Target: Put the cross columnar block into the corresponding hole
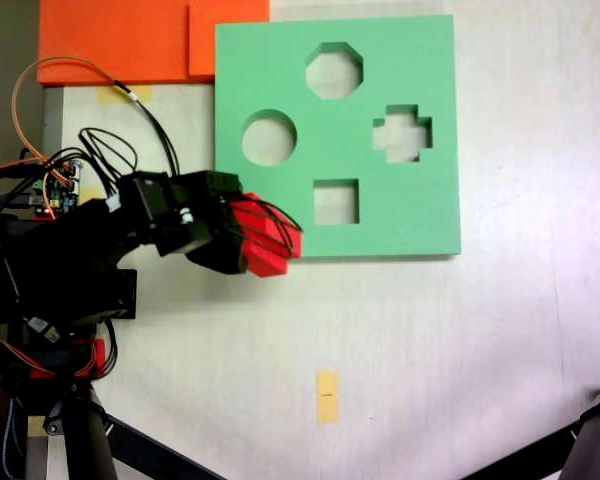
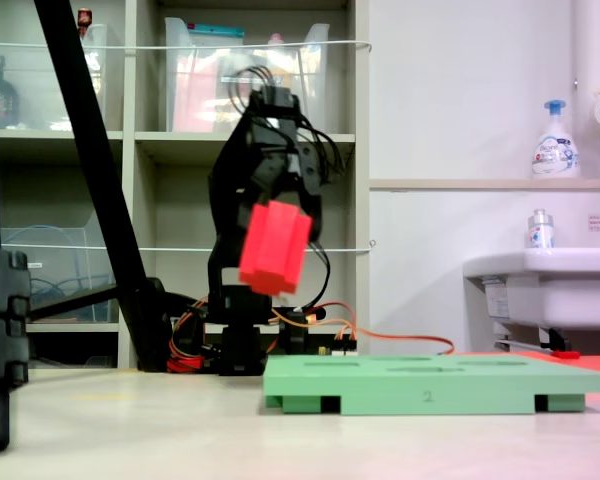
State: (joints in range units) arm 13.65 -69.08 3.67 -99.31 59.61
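Red foam fills the claw (image 1: 272, 240): the black jaws are clamped on the cross columnar block (image 1: 270, 238), which hangs tilted in the air, well above the tabletop in a fixed view (image 2: 275, 247). Below and beyond the claw lies the green foam board (image 1: 280, 85), flat on the pale table (image 1: 430, 350); seen from above, the block overlaps the board's lower left corner. The plus-shaped hole (image 1: 401, 133) sits well apart from the claw, toward the board's right side, with the square cutout (image 1: 335, 201) nearer. A figure "2" (image 2: 427, 396) is marked on the board's front edge. Other labels are too small to read.
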